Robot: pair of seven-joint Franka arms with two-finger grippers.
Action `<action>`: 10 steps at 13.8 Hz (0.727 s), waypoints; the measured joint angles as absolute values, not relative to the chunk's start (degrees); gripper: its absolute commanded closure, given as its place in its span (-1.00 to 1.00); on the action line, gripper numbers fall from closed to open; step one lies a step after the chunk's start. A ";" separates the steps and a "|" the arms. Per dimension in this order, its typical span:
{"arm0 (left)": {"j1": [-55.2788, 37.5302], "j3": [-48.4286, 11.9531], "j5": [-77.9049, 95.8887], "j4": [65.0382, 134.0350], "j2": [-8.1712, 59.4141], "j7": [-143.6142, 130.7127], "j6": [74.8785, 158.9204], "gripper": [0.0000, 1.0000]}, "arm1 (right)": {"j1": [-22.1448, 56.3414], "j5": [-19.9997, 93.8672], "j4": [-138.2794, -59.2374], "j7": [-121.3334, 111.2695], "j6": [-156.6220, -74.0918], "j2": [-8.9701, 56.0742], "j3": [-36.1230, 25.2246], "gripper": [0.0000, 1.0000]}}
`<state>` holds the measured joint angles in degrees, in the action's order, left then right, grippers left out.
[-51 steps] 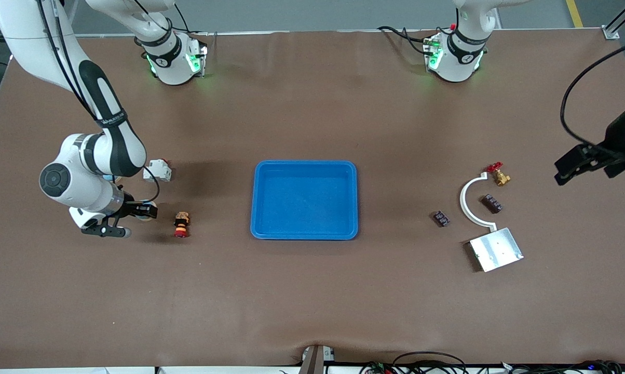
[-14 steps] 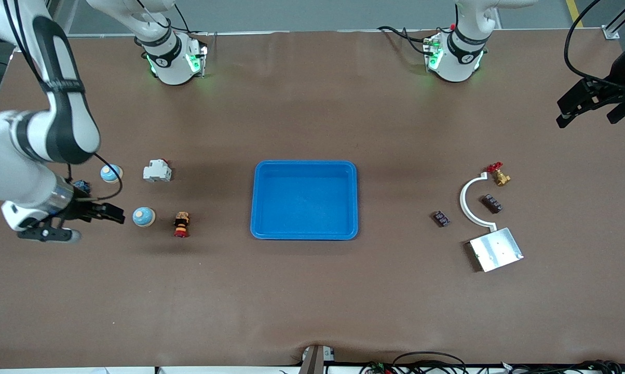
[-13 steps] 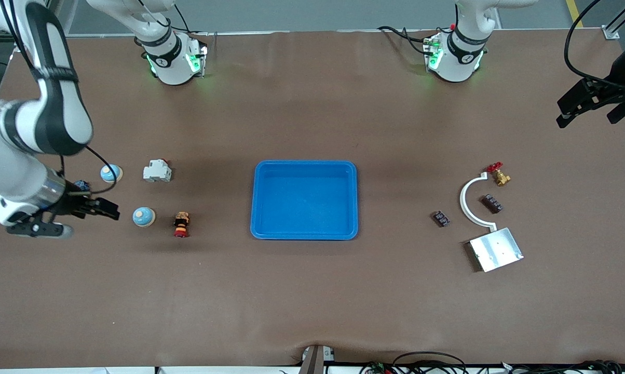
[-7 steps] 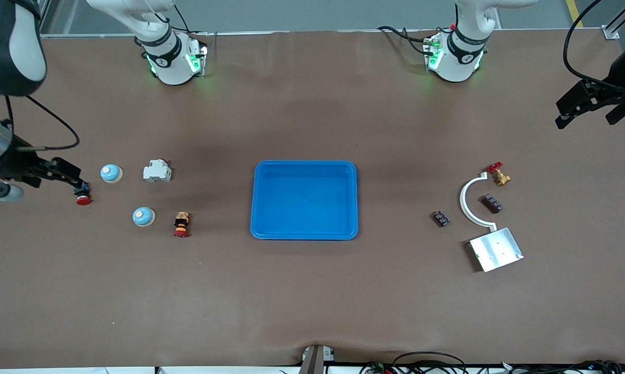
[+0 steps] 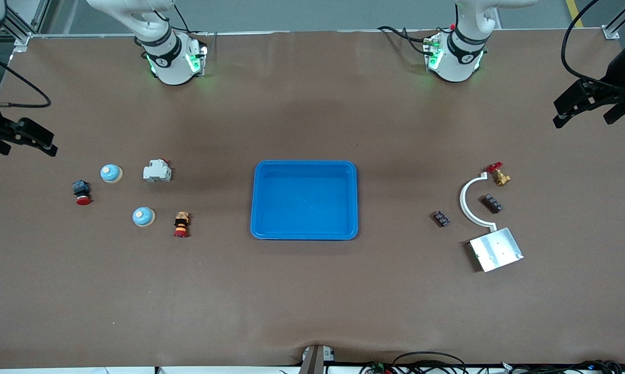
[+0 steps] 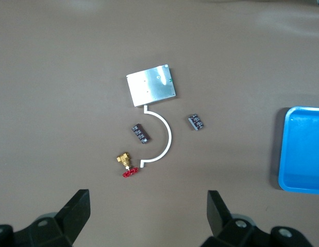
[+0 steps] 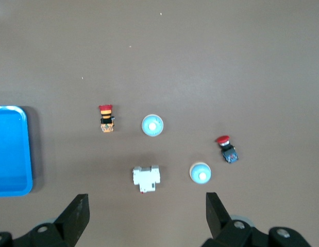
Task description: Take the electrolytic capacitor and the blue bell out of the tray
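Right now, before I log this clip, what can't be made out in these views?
- Right claw: the front view's edge cuts off the arm above it; the right wrist view shows only its fingertips.
- Left claw: likewise cut off at the front view's edge.
- Two dark parts by the white arc: too small to identify.
- Blue tray: cropped in both wrist views.

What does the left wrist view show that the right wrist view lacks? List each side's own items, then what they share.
Left wrist view only: metal plate, white arc, two capacitors, valve.
Right wrist view only: two bells, white block, two red-capped buttons.
Both: the blue tray at the edge, the brown table, and an open end effector, left or right.
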<state>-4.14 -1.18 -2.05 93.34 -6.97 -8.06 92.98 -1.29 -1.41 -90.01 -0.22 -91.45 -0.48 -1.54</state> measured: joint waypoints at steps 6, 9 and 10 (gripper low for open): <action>-4.40 -1.83 -2.05 93.28 -6.97 -8.11 92.98 -1.00 | -1.30 -1.34 -89.12 2.12 -89.49 -0.24 -1.86 -1.00; -4.30 -1.82 -2.05 93.23 -6.97 -8.11 92.98 -1.00 | -1.30 -1.33 -89.12 2.12 -89.49 -0.23 -1.85 -1.00; -4.24 -1.81 -2.05 93.23 -6.97 -8.11 92.98 -1.00 | -1.30 -1.33 -89.12 2.12 -89.49 -0.23 -1.85 -1.00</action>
